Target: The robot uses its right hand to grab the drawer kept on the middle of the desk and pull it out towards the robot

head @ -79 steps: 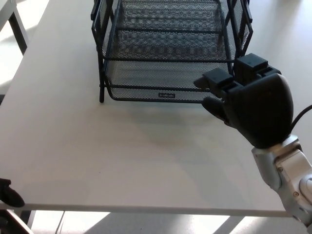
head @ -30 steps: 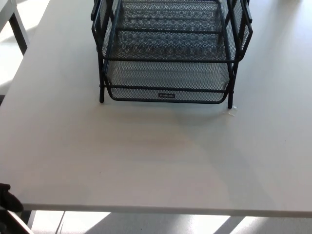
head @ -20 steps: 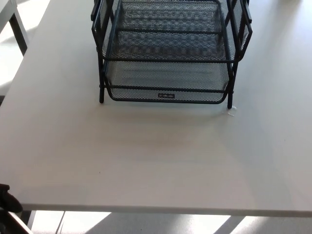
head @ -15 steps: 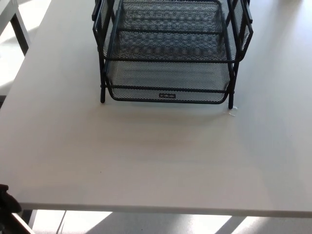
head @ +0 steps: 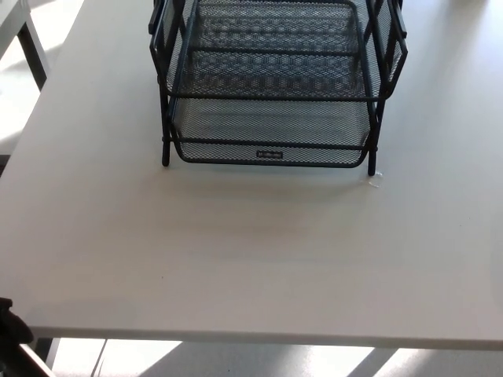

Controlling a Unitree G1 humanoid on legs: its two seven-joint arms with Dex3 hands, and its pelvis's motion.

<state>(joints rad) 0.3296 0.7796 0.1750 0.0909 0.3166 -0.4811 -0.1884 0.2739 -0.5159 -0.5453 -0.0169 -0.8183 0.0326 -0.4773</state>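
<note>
I see the black mesh drawer rack [head: 271,78] at 12 o'clock on the white desk [head: 236,259], its top cut off by the frame edge. The bottom drawer [head: 269,137] sits lowest, front lip facing me with a small label [head: 269,155] at its centre. It lines up roughly flush with the two front legs of the rack. A tiny pale scrap [head: 375,180] lies on the desk at 3 o'clock, just beside the rack's right front leg. Only part of my left hand shows, so I can't tell anything about the fingers. My left hand [head: 12,326] pokes in at 8 o'clock, below the desk edge. Another table's leg [head: 31,51] shows at 10 o'clock.
</note>
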